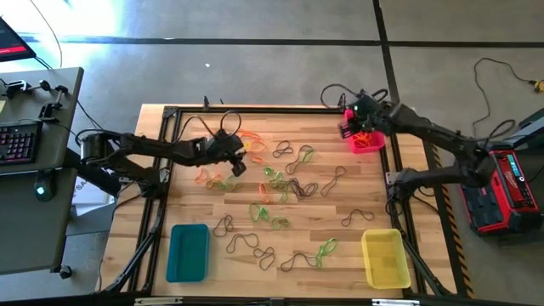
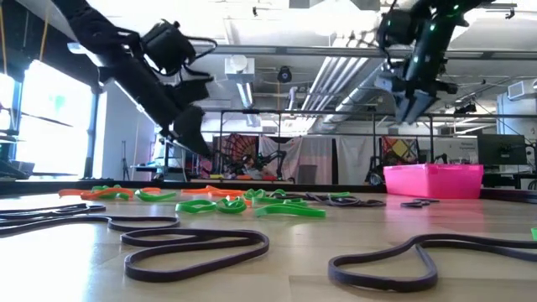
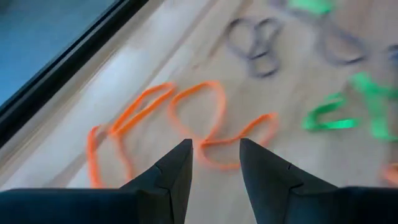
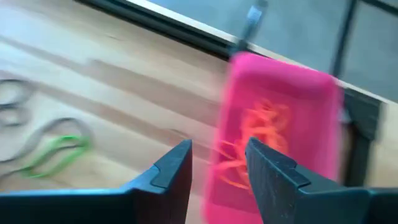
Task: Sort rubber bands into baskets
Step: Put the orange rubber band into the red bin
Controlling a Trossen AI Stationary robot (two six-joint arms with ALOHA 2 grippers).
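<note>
The right gripper (image 1: 350, 127) is hovering over the pink-red basket (image 1: 371, 143) at about one o'clock on the table, its fingers (image 4: 171, 165) standing apart with nothing between them; orange rubber bands (image 4: 258, 140) are lying inside that basket just beyond the fingertips. Its arm is reaching in from three o'clock, bent at the elbow, and in the low view it is hanging down above the basket's near wall. The left gripper (image 1: 239, 161) is poised above the table at about eleven o'clock of centre, fingers (image 3: 174, 168) likewise parted and empty, pointing at a cluster of orange bands (image 3: 186, 118) on the wood; its arm is stretching across from nine o'clock. Green bands (image 1: 270, 183) and dark bands (image 1: 293, 153) are lying scattered over the middle of the wooden table (image 1: 340, 212), with more dark loops toward six o'clock. The teal basket (image 1: 188, 252) is sitting at seven o'clock and the yellow basket (image 1: 384, 257) at five o'clock, both well apart from the grippers. A desk with a keyboard (image 1: 19, 140) is standing off at nine o'clock, a red case (image 1: 508, 183) at three o'clock, on a grey floor.
</note>
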